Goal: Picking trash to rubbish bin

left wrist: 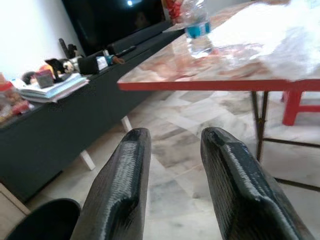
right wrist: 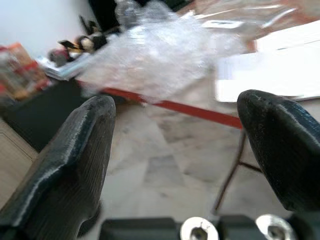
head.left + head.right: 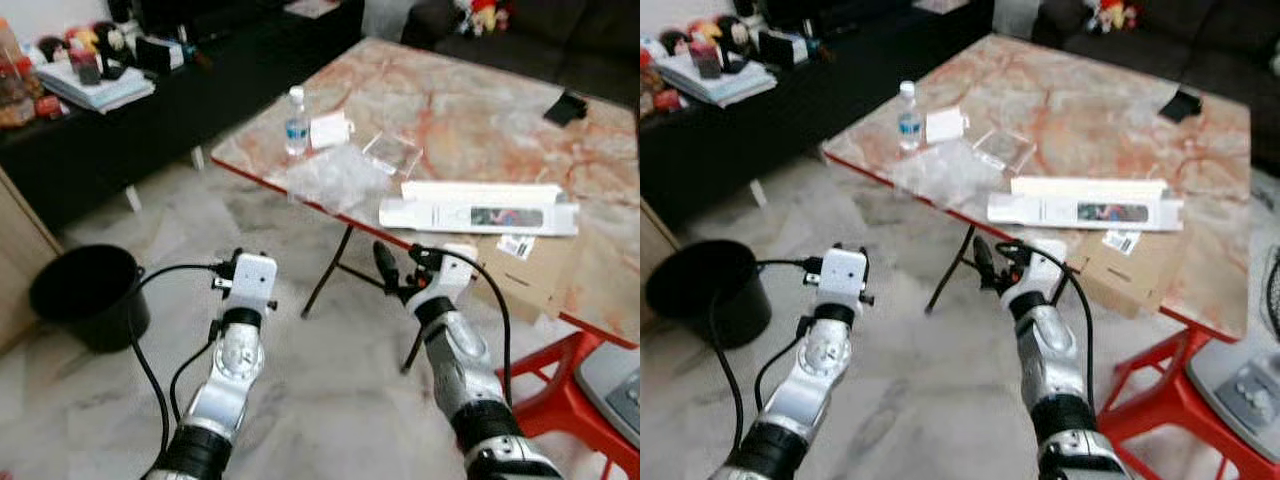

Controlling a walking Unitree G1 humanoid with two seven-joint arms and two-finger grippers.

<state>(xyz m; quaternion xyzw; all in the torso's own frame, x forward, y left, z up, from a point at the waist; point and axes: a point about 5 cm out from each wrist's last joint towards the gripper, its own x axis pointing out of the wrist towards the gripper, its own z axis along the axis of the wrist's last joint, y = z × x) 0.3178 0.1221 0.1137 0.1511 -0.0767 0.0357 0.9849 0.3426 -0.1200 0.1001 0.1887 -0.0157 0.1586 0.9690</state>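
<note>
Pale marbled floor tiles fill the lower half of the frame, and a pink-veined marble tabletop with a red edge reaches across the upper right. On the tabletop's near left corner lies a crumpled clear plastic wrapper, hanging slightly over the edge. Just behind it stand a small clear water bottle with a blue label, a white square packet and a flat clear plastic sleeve. To the right lies a long white flattened carton, with brown cardboard beneath it. A round black rubbish bin sits on the floor at the left edge, well apart from the tabletop.

Both arms are raised over the floor, below the tabletop's near edge. The left gripper is parted a little and grasps nothing. The right gripper is spread wide and empty, pointed at the plastic wrapper. A long black cabinet carrying books and clutter runs along the upper left.
</note>
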